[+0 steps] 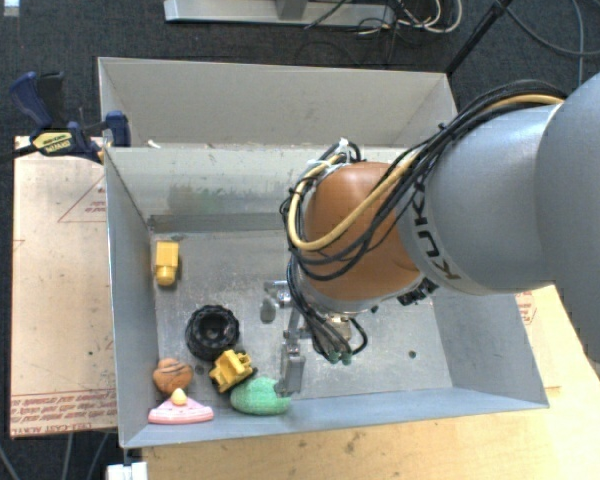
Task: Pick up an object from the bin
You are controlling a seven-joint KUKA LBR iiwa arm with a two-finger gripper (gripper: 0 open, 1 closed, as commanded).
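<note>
Green rounded lump (256, 399): position, the near edge of the floor of the grey metal bin (130, 288), against the near wall, left of centre; it lies flat, with its right end touching or just beside the tip of the lower finger of the gripper (280, 353); contact cannot be confirmed.

Gripper: state, spread wide; the two metal fingers (292, 366) stand apart, one above the other in the camera view; bare bin floor shows between them; no thing is clamped. The upper finger is over bare floor, well apart from the lump.

Arm: the grey arm (520, 198) enters from the right and covers the right half of the bin; a brown-orange wrist cover (355, 233) sits above the gripper; yellow and black cables (310, 236) loop round the cover.

Adjacent things, all in the near left corner:
- yellow toy vehicle (230, 369): just left of the lower finger, touching or nearly touching the lump's upper left edge;
- black ring-shaped part (212, 330): just above the toy vehicle;
- brown rounded thing (172, 374): left of the toy vehicle;
- pink flat piece with a small yellow top (180, 411): below the brown thing, left of the lump, against the near wall.

Yellow block (166, 263): alone by the left wall, well apart from the gripper.
</note>
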